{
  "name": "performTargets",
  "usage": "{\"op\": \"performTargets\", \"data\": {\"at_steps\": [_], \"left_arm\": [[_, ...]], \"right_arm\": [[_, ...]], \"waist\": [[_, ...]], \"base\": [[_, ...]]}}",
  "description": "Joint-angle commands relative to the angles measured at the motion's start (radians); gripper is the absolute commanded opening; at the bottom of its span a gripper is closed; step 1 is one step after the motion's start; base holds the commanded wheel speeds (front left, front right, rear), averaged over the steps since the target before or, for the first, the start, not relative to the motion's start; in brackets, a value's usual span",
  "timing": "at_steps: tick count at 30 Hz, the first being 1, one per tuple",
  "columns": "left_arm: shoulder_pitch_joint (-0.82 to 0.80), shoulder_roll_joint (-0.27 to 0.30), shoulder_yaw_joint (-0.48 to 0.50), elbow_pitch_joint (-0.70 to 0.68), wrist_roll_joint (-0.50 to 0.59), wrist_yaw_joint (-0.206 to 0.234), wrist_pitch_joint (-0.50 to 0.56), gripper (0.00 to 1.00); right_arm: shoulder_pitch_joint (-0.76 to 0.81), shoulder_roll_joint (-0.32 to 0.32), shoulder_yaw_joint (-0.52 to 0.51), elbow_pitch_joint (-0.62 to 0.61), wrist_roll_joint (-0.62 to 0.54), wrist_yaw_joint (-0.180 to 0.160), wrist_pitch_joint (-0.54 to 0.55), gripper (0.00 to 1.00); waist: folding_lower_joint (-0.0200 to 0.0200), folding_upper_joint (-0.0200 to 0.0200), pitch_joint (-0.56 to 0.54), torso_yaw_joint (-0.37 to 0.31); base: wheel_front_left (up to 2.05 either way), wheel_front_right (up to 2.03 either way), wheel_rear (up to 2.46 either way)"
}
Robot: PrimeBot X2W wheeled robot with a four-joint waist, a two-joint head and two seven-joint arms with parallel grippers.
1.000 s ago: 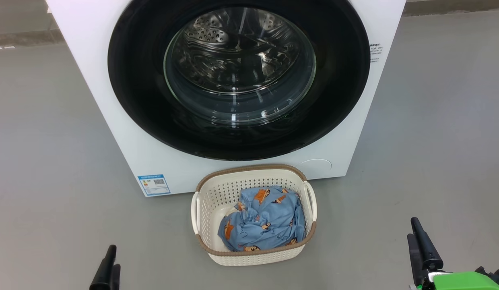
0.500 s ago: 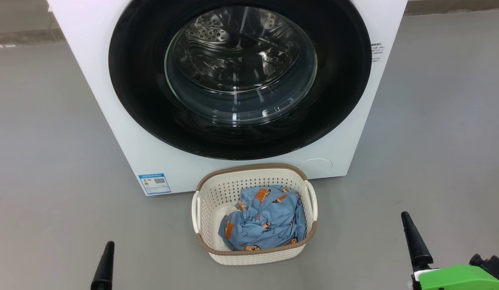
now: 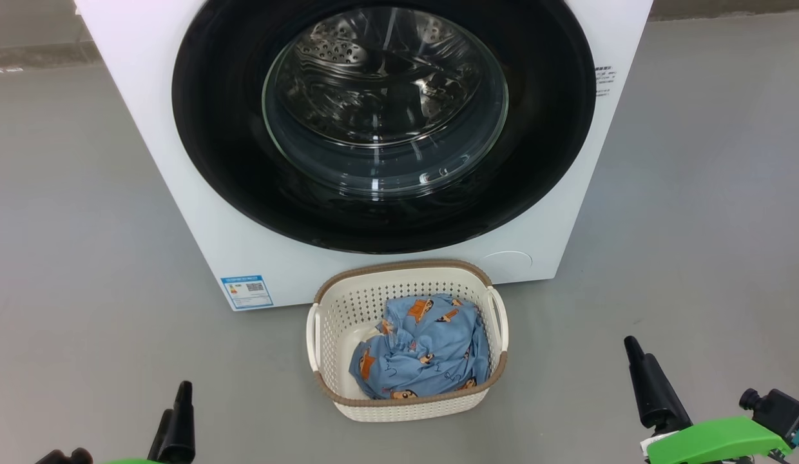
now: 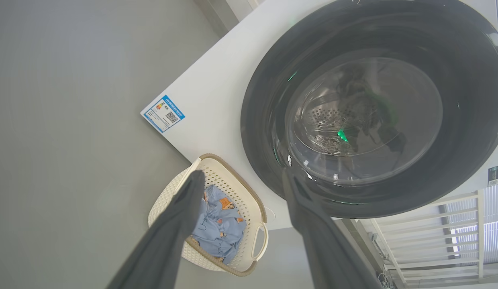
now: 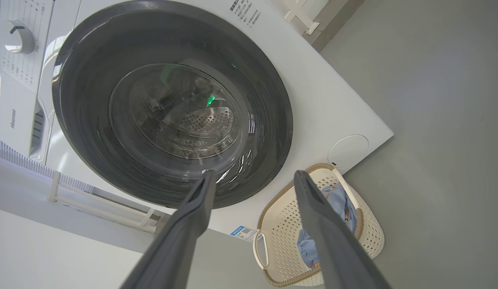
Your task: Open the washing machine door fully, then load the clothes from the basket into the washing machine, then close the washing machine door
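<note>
**Washing machine door (image 3: 225, 161) shut, clothes waiting in the basket, both grippers empty**

The head view's top edge cuts off the upper arc of the washing machine door and the top of the washing machine (image 3: 142, 77). The perforated steel drum (image 3: 374, 71) shows through the glass bowl (image 3: 386, 167), but glare and reflections break it up, and no handle or latch can be made out on the black ring. The door lies closed against the white front. The basket (image 3: 403, 265) stands on the grey floor (image 3: 84, 290) just in front of the machine, below the door. The clothes (image 3: 425, 348) are bunched inside it, with their lower folds hidden behind its near wall.

In its wrist view the left gripper (image 4: 243, 174) has its two dark fingers spread wide, with nothing between them and nothing touched. The right gripper (image 5: 255, 173) is spread just as wide and is also empty. In the head view only one finger (image 3: 647, 380) of the right gripper is clear. Its base disappears into a green housing (image 3: 709, 441), and the bottom edge cuts off the left fingers (image 3: 179, 425).

Both grippers sit low, one on each side of the basket and well apart from it, over bare floor. Their fingers point toward the machine's front, and the right finger leans inward.
</note>
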Motion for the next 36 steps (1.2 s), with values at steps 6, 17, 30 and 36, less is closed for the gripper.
{"op": "performTargets", "data": {"at_steps": [6, 17, 30, 36], "left_arm": [[-0.014, 0.020, 0.003, -0.043, 0.136, 0.014, -0.028, 1.00], [0.000, 0.022, 0.003, -0.056, 0.347, 0.022, -0.060, 1.00], [0.020, 0.025, 0.006, -0.054, 0.521, 0.020, -0.095, 1.00], [0.027, 0.026, 0.012, -0.051, 0.605, 0.020, -0.113, 1.00]], "right_arm": [[-0.040, -0.020, 0.029, -0.030, -0.109, -0.001, -0.026, 1.00], [-0.039, -0.032, 0.046, -0.023, -0.254, -0.001, -0.058, 1.00], [-0.040, -0.049, 0.069, -0.009, -0.405, -0.001, -0.093, 1.00], [-0.040, -0.055, 0.077, -0.005, -0.478, -0.001, -0.110, 1.00]], "waist": [[-0.0001, -0.0001, 0.005, -0.001], [-0.0001, -0.0001, 0.002, -0.002], [-0.0001, -0.0001, -0.001, 0.001], [-0.0001, -0.0001, -0.003, 0.000]], "base": [[0.00, 0.00, 0.00], [0.00, 0.00, 0.00], [0.00, 0.00, 0.00], [0.00, 0.00, 0.00]]}}
